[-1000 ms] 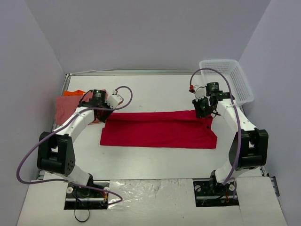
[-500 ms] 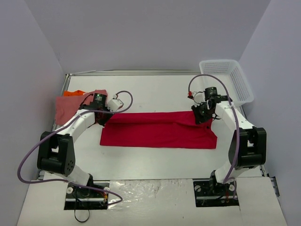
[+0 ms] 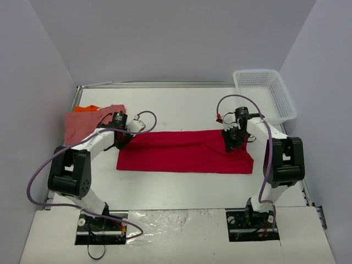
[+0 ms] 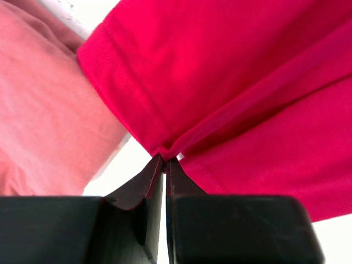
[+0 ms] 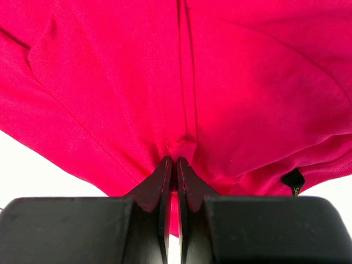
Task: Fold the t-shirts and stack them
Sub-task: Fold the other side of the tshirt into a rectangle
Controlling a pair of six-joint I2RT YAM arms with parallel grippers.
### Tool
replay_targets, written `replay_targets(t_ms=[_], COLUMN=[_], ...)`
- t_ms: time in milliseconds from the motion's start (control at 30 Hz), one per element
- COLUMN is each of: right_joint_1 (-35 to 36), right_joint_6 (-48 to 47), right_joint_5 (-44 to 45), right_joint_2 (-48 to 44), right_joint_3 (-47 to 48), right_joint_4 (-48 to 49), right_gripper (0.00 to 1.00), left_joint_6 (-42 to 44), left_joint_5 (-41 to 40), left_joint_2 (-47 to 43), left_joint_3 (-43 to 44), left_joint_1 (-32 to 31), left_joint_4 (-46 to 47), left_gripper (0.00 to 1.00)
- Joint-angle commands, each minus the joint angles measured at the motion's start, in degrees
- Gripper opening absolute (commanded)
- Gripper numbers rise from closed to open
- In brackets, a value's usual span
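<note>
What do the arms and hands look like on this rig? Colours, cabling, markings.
The left arm and right arm match: white links, chunky black joint housings. A purple cable loops loosely along each. The left hand and right hand are matte black: blocky body, two wedge fingers tapering to thin tips. No readable markings.

jaws pinch the red t-shirt (image 5: 220, 82) fold.

The top camera looked down from high behind onto the whole surface (image 3: 181, 187). Each wrist camera looked along its fingers (image 4: 140, 190), very near the red t-shirt (image 3: 184, 154), shared by all views.
</note>
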Motion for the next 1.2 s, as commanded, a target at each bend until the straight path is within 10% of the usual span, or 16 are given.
replay_targets(t_ms=[0, 433, 1167], right_joint_1=[0.3, 0.3, 1.2], right_joint_6=[-1.2, -1.4, -6.4], right_joint_5=[-1.1, -1.2, -3.3], right_joint_2=[0.7, 2.7, -2.8], right_joint_3=[-0.5, 0.4, 6.2], right_joint_4=[-2.0, -3.0, -14.1], right_gripper=[0.0, 0.08, 0.22], left_joint_6=[0.8, 2.4, 3.2], left_joint_5=[-1.1, -6.3, -6.1], left_joint_2=[0.9, 1.3, -7.5], left_joint_3=[0.0, 0.4, 9.5], left_joint_1=[-0.5, -2.1, -2.5], left_joint_4=[1.1, 1.5, -8.6], left_gripper=[0.02, 0.31, 0.33])
